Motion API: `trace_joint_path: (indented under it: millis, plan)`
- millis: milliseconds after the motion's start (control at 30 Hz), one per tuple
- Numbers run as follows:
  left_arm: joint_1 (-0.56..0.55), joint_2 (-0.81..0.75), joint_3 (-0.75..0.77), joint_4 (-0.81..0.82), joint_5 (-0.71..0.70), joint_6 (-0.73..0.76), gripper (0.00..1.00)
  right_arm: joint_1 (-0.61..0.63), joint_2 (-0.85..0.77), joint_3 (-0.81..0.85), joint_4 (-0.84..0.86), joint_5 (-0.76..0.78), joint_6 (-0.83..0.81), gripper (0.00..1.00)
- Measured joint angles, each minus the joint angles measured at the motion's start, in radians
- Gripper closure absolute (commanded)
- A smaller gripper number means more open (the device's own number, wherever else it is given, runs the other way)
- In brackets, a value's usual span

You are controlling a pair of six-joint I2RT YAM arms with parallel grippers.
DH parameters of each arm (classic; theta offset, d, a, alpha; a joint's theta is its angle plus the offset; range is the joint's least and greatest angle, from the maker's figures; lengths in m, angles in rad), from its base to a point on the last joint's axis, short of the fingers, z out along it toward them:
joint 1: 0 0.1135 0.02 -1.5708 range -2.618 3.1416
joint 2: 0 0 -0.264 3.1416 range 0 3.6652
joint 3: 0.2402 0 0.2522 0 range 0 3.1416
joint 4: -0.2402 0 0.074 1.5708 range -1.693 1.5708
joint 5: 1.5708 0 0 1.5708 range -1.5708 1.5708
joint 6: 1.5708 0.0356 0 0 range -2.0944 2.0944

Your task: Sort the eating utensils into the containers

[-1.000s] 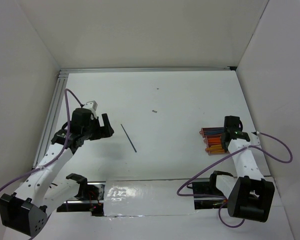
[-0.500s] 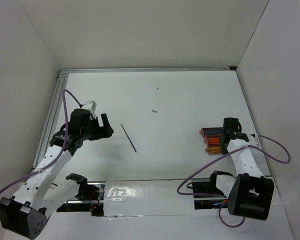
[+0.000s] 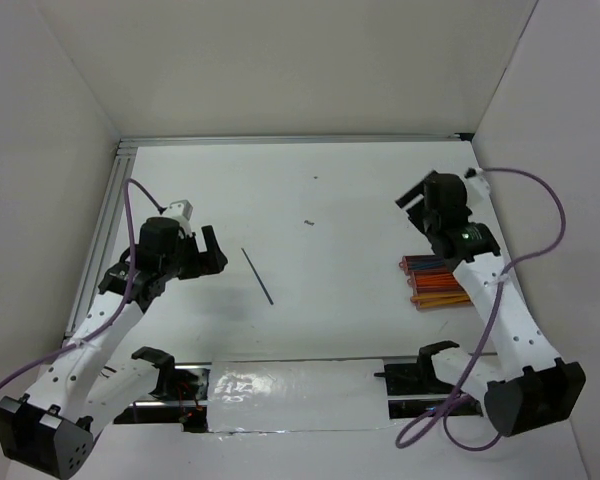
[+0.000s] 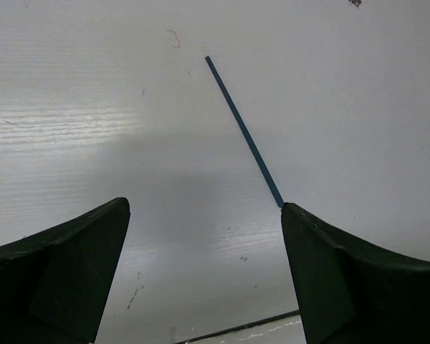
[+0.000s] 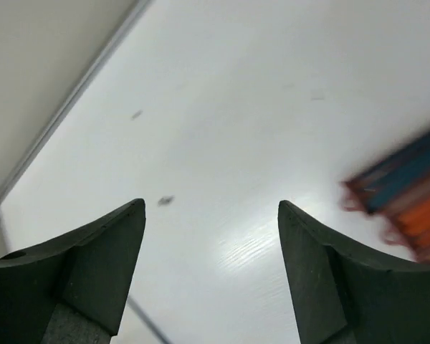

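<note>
One thin blue utensil stick point(image 3: 258, 275) lies alone on the white table, left of centre. My left gripper point(image 3: 216, 252) hovers just left of it, open and empty. In the left wrist view the stick point(image 4: 244, 131) runs diagonally and its near end stops at the right fingertip point(image 4: 294, 215). The reddish-brown container point(image 3: 438, 282) sits at the right, filled with orange and blue utensils. My right gripper point(image 3: 413, 200) is raised behind the container, open and holding nothing. Its wrist view catches the container point(image 5: 408, 204) blurred at the right edge.
A small dark speck point(image 3: 308, 222) lies mid-table, with another point(image 3: 315, 178) farther back. An aluminium rail point(image 3: 280, 140) borders the far edge and another runs down the left side. White walls enclose the table. A reflective strip point(image 3: 290, 385) lies along the near edge.
My right gripper opened over the container, then lifted away toward the back and slightly left. The left arm and the blue stick stayed where they were.
</note>
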Motion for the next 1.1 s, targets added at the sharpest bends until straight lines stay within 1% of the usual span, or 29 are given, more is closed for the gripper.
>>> trace_joint_path:
  millis: [100, 167, 200, 267, 300, 367, 433, 567, 633, 667, 700, 967, 1033, 1067, 1100]
  plan:
    - [0.0, -0.008, 0.0, 0.005, -0.002, 0.008, 0.0, 0.208, 0.09, 0.113, 0.072, -0.013, -0.103, 0.22]
    - [0.0, -0.014, -0.002, 0.005, -0.011, 0.013, 0.0, 0.356, 0.163, 0.159, 0.123, -0.014, -0.148, 0.23]
    - [0.0, -0.018, -0.002, 0.003, -0.019, 0.013, 0.0, 0.443, 0.227, 0.173, 0.153, -0.011, -0.173, 0.23]
    - [0.0, -0.027, -0.002, -0.001, -0.04, 0.013, 0.0, 0.576, 0.338, 0.183, 0.18, -0.016, -0.209, 0.23]
    - [0.0, -0.032, -0.002, -0.005, -0.05, 0.011, 0.0, 0.627, 0.388, 0.187, 0.189, -0.024, -0.222, 0.26]
    - [0.0, -0.043, -0.002, -0.016, -0.071, 0.004, 0.0, 0.713, 0.494, 0.197, 0.198, -0.052, -0.246, 0.26]
    - [0.0, -0.053, -0.002, -0.028, -0.099, -0.014, 0.0, 0.773, 0.587, 0.217, 0.203, -0.07, -0.267, 0.27]
    - [0.0, -0.063, -0.002, -0.061, -0.145, -0.046, 0.0, 0.847, 0.733, 0.301, 0.215, -0.099, -0.306, 0.32]
    - [0.0, -0.068, -0.002, -0.078, -0.16, -0.064, 0.0, 0.864, 0.784, 0.34, 0.224, -0.112, -0.323, 0.34]
    - [0.0, -0.072, -0.002, -0.085, -0.169, -0.069, 0.0, 0.871, 0.807, 0.356, 0.228, -0.119, -0.332, 0.4]
    - [0.0, -0.076, -0.002, -0.092, -0.178, -0.074, 0.0, 0.876, 0.83, 0.37, 0.23, -0.124, -0.343, 0.43]
    - [0.0, -0.105, -0.002, -0.138, -0.264, -0.123, 0.0, 0.888, 0.997, 0.422, 0.23, -0.138, -0.376, 0.45]
    - [0.0, -0.114, -0.002, -0.146, -0.285, -0.13, 0.0, 0.89, 1.02, 0.431, 0.232, -0.137, -0.384, 0.49]
    - [0.0, -0.12, -0.002, -0.149, -0.291, -0.136, 0.0, 0.89, 1.023, 0.441, 0.234, -0.145, -0.387, 0.52]
    - [0.0, -0.126, -0.002, -0.15, -0.298, -0.138, 0.0, 0.89, 1.029, 0.446, 0.236, -0.146, -0.39, 0.58]
